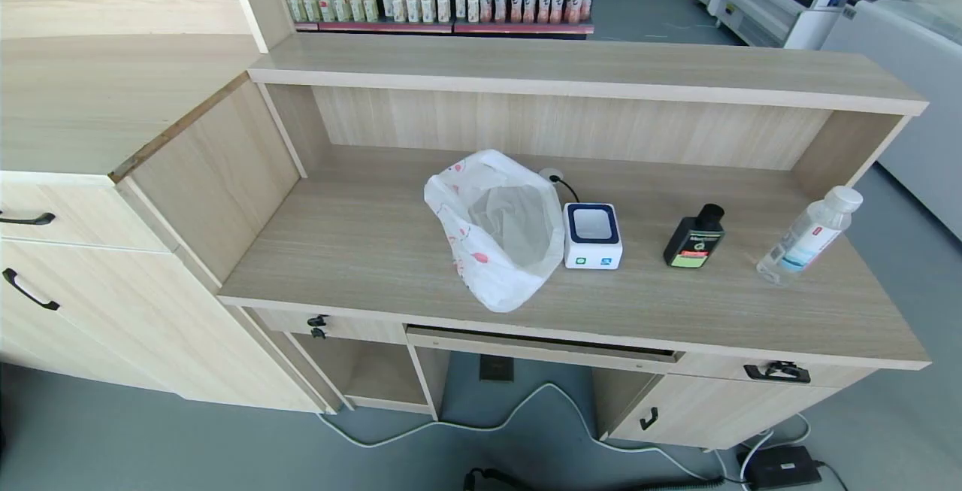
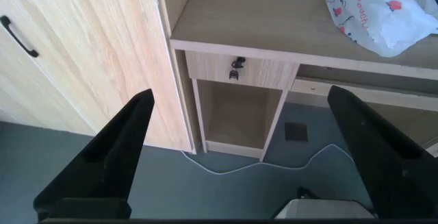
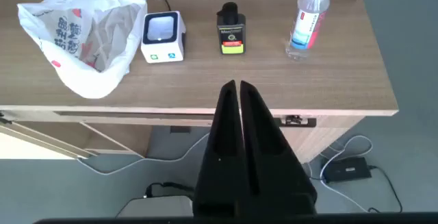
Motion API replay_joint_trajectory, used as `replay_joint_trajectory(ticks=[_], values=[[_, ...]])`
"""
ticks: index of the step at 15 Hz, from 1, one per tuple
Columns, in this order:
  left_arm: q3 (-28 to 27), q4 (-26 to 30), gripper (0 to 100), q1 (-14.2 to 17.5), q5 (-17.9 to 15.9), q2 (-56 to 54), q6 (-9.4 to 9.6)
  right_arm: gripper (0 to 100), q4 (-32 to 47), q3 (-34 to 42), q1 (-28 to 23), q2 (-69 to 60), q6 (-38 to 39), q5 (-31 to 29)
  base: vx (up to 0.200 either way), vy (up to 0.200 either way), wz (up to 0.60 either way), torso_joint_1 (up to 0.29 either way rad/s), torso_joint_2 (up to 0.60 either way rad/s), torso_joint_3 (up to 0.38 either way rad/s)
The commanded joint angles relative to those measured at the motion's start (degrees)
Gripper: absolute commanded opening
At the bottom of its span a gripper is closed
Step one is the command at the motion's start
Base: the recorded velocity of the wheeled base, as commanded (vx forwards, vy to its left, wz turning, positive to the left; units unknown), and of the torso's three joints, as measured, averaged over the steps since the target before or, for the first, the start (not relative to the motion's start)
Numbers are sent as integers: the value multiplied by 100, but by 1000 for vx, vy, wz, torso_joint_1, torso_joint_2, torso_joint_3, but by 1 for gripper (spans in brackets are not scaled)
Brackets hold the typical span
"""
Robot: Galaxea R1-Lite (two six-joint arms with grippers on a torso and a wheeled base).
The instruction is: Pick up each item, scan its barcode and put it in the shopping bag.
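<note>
Two items stand on the pale wooden counter, both not yet scanned: a squat black plastic bottle with a green and red label and a clear plastic water bottle with a white cap. Taking 12 o'clock as away from the robot, the black bottle is at 3 o'clock from the small white box scanner with a dark-framed window, and the clear bottle is further out the same way. The open white plastic shopping bag with red print touches the scanner at its 9 o'clock. Both bottles look upright, long axes vertical. The right gripper, fingers pressed together, hangs off the counter's front edge with the black bottle about 12 o'clock ahead, so it seems the nearer arm. The left gripper, fingers wide apart, is off the counter's front left, well away from the bag
</note>
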Motion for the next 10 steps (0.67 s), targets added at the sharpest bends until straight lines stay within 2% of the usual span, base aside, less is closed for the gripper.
replay_joint_trajectory(ticks=[1, 5, 6, 10], values=[[1, -6, 100, 1, 1, 0, -2, 100, -1470, -521, -290, 2708, 39, 253, 0, 0, 0, 0, 0, 0], [1, -6, 100, 1, 1, 0, -2, 100, -2903, -916, -808, 4949, -268, 341, 0, 0, 0, 0, 0, 0], [1, -6, 100, 1, 1, 0, -2, 100, -3052, -1066, -844, 5327, -304, 341, 0, 0, 0, 0, 0, 0], [1, -6, 100, 1, 1, 0, -2, 100, -2779, -1611, -879, 6311, -989, 121, 0, 0, 0, 0, 0, 0]])
